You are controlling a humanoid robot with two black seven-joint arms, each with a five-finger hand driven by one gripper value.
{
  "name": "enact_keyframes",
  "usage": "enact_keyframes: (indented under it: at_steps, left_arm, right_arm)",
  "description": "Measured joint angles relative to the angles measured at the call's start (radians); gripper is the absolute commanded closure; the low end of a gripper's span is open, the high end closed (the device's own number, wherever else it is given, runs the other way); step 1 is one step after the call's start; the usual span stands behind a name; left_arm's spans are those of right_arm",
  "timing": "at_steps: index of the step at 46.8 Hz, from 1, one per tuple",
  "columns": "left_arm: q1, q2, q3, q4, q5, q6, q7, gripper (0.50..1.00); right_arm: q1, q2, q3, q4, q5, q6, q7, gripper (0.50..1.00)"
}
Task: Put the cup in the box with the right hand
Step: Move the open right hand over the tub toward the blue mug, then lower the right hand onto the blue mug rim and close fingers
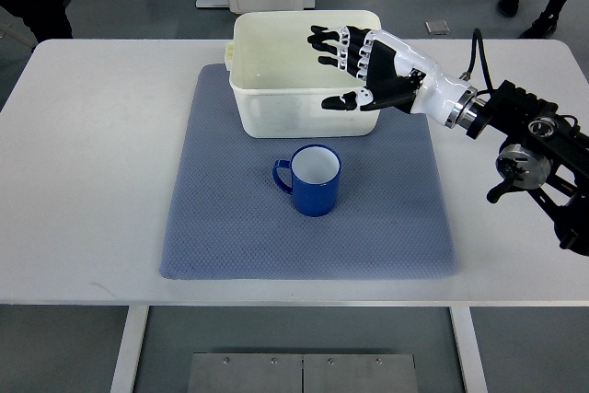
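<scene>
- Reaching comes first: your right hand (pixel 354 66) hangs over the box's (pixel 276 108) right side, fingers spread and holding nothing.
- Bring it down to the blue cup (pixel 313 181), which stands upright on the mat (pixel 221 227) just in front of the box.
- Close around the cup's body from the side away from its handle.
- Lift it clear of the box's near wall before you release.
</scene>
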Motion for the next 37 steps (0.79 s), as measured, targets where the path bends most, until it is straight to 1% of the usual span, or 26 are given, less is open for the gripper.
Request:
enact_keyframes:
  at_steps: [10,18,37]
  left_arm:
    - [0.0,0.0,0.0,0.0,0.0,0.0,0.0,0.5]
    - [0.0,0.0,0.0,0.0,0.0,0.0,0.0,0.5]
    - [0.0,0.0,0.0,0.0,0.0,0.0,0.0,0.5]
  right_arm:
    - [0.001,-0.002,-0.053,0.002,-0.032,0.009,0.0,0.505]
    - [0.001,-0.01,-0.08,0.004,-0.051,0.042,0.001,0.505]
    - [-0.006,-0.008,-0.129,-0.008,-0.082,0.04,0.006,0.511]
